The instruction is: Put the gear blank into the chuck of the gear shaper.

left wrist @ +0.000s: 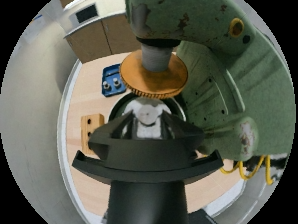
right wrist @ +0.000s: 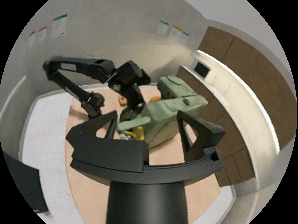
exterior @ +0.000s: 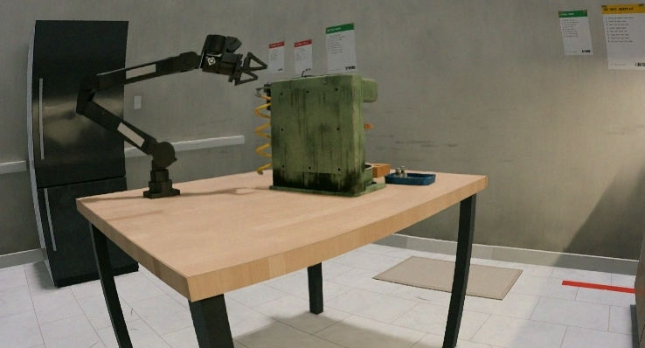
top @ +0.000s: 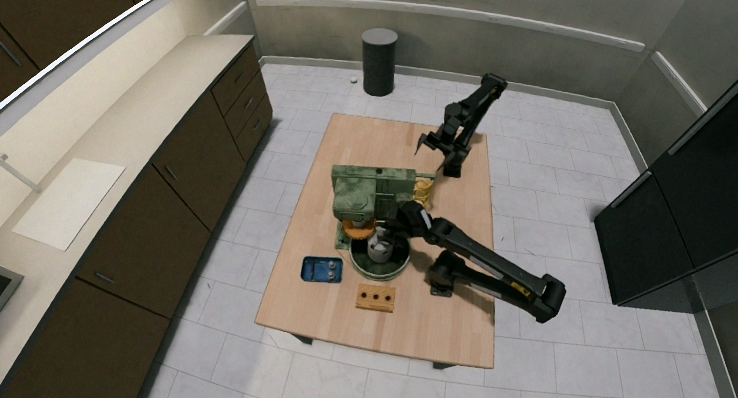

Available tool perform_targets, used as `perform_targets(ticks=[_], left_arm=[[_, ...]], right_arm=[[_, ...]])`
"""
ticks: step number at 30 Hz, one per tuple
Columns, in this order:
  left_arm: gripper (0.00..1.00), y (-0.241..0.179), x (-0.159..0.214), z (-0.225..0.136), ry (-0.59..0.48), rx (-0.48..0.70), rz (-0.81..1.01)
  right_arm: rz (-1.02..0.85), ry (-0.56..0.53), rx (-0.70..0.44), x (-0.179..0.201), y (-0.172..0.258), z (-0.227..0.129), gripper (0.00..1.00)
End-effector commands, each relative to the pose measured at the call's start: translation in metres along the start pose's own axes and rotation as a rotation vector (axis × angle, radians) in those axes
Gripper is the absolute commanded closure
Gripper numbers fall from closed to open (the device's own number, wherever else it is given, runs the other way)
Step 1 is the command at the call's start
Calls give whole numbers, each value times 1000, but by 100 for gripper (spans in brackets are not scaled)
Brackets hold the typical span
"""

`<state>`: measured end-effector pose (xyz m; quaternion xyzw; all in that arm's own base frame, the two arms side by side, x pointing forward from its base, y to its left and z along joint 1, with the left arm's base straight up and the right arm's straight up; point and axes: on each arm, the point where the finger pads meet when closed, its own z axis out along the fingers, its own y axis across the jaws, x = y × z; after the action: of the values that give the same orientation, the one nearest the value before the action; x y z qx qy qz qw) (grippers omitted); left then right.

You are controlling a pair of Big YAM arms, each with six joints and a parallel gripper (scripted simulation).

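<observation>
The left claw (top: 386, 231) (left wrist: 147, 113) (right wrist: 145, 104) is partly open, its fingers on either side of the gear blank (left wrist: 147, 114), whose pale round end shows at the top of the chuck (top: 379, 251) (left wrist: 149, 132); whether the fingers touch it, and how deep it sits, I cannot tell. The chuck stands upright inside a round pan (top: 379, 277) (left wrist: 114, 106). Just beside and above it, the orange toothed cutter (top: 359, 232) (exterior: 368, 126) (left wrist: 137, 77) hangs level beneath the head of the green shaper (top: 354, 193) (exterior: 315, 133) (left wrist: 205, 85) (right wrist: 170, 110). A yellow coiled hose (top: 426, 194) (exterior: 262, 130) (left wrist: 241, 172) (right wrist: 137, 134) hangs at the shaper's side. Near the pan, a wooden block (top: 375, 306) (exterior: 381, 170) (left wrist: 98, 125) (right wrist: 122, 100) with three dark holes lies on the tabletop (top: 428, 333) (exterior: 217, 228) (left wrist: 77, 115), and close to it a blue tray (top: 321, 280) (exterior: 412, 181) (left wrist: 114, 92) bears two small metal pieces, standing side by side in one compartment. Across the shaper from the tray, the right claw (top: 428, 160) (exterior: 261, 73) (right wrist: 147, 113) hangs in the air, spread wide with nothing between its fingers. Well apart from the tabletop stand a dark fridge (top: 666, 204) (exterior: 81, 106) (right wrist: 25, 182) and a dark cylinder (top: 378, 64) on the tiled floor.
</observation>
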<state>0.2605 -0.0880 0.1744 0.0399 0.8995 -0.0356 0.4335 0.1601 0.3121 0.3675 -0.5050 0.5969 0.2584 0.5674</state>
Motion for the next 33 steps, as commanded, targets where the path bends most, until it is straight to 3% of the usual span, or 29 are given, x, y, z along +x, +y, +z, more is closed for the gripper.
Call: perform_targets(ticks=[1, 13, 16, 19, 22, 24, 27, 30, 33], left_arm=[[35, -3, -31, -12, -60, 12, -16], [34, -4, -46, -47, -96, 38, -39], [0, -4, -45, -58, -97, 40, -42], [0, -3, -44, -79, -96, 43, -45], [34, -3, -35, -87, -75, 35, -39], [34, -3, -35, -87, -75, 35, -39], [68, -3, -14, -75, -20, 10, -12], [100, -4, -15, -73, -24, 12, -13], [100, 0, -16, -73, -28, 1, -25]], right_arm=[[19, -43, 31, -28, -15, -4, 0], [19, -43, 31, -28, -15, -4, 0], [19, -43, 31, -28, -15, -4, 0], [19, -43, 31, -28, -15, -4, 0], [19, -43, 31, -28, -15, -4, 0], [19, -43, 31, -28, -15, -4, 0], [19, -43, 31, -28, -15, -4, 0], [19, -43, 31, -28, -15, -4, 0], [19, -43, 31, -28, -15, -4, 0]])
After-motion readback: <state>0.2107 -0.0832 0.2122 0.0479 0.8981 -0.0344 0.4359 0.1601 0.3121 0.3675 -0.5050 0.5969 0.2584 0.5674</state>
